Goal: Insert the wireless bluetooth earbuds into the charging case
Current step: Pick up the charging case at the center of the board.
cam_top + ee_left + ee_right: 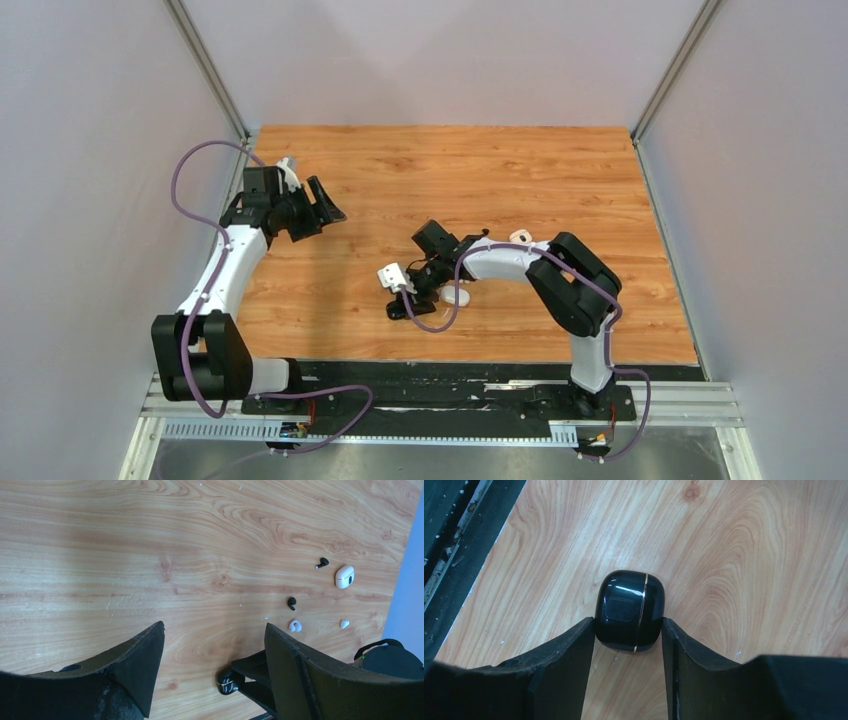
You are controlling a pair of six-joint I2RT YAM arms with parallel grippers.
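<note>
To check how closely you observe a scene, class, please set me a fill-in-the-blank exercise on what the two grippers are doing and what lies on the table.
1. The right gripper grips a glossy, rounded ___ charging case with a thin gold line.
2. The left gripper hangs above the wood-grain table with its fingers ___ and nothing between them.
3. In the left wrist view, ___ small black earbuds lie loose on the table.

Missing words: black; open; two.

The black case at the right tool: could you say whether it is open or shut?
Shut: on the black case the lid sits flush along a thin gold seam.
</note>
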